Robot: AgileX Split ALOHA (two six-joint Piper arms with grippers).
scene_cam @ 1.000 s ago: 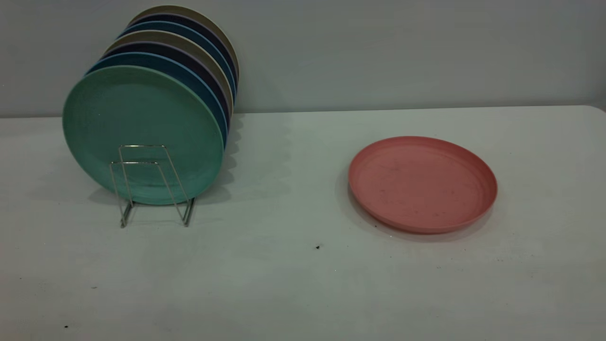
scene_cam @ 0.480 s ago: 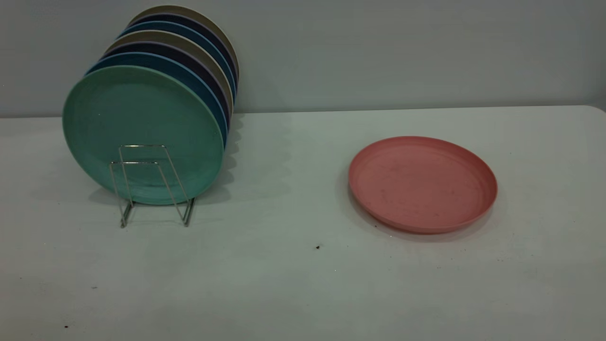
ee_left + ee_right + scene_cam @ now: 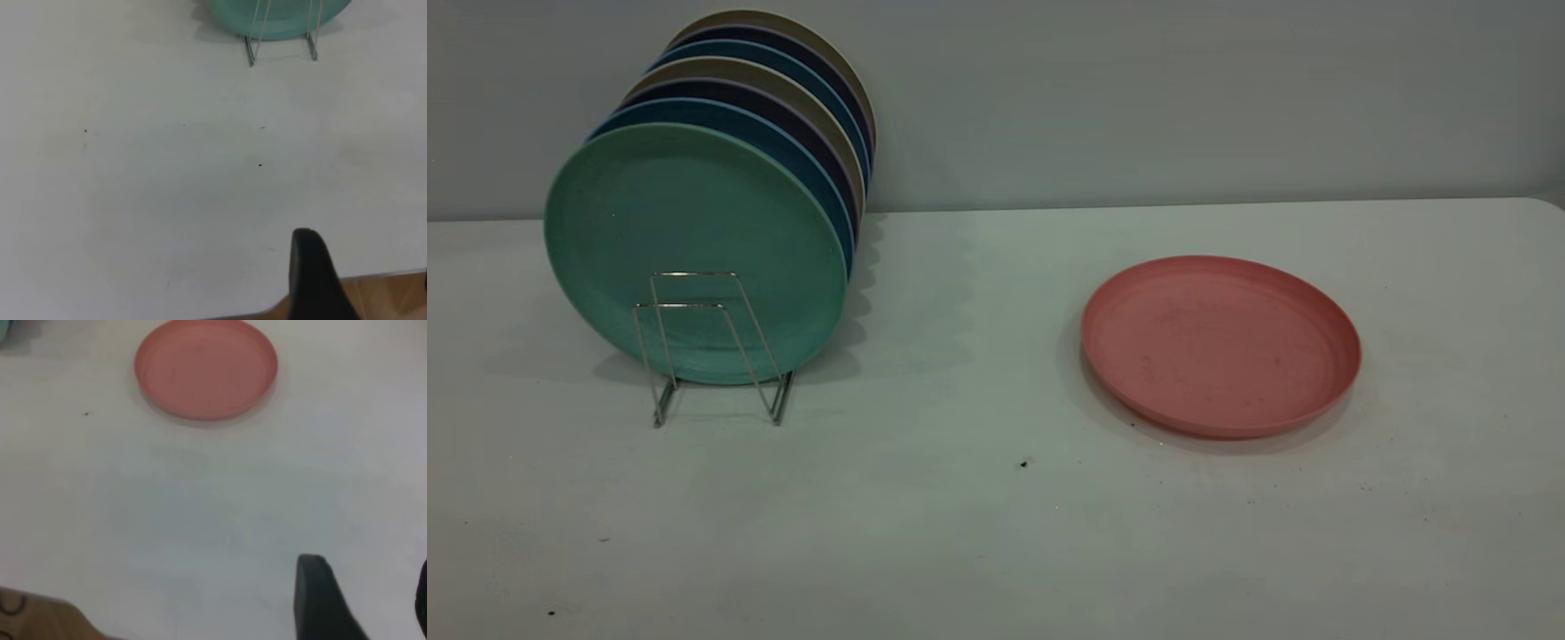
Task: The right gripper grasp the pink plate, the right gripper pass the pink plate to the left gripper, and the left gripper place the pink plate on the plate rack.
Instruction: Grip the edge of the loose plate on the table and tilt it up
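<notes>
The table [image 3: 978, 533] lay pale and wide, with the plate rack [image 3: 711, 347] at my left side holding a green plate [image 3: 694, 249] at the front and blue and tan plates [image 3: 800, 116] behind it, two front loops standing free. The pink plate [image 3: 1221, 345] sat flat, face up, well apart from the rack, on my right side. My right gripper [image 3: 373, 603] hung well short of it near the table's edge, fingers [image 3: 320, 597] spread with a gap between them. My left gripper [image 3: 313, 277] waited near the same edge; it was part open. To grasp well, I judged I should come low at the nearest rim and pinch it, one finger under, one inside.
</notes>
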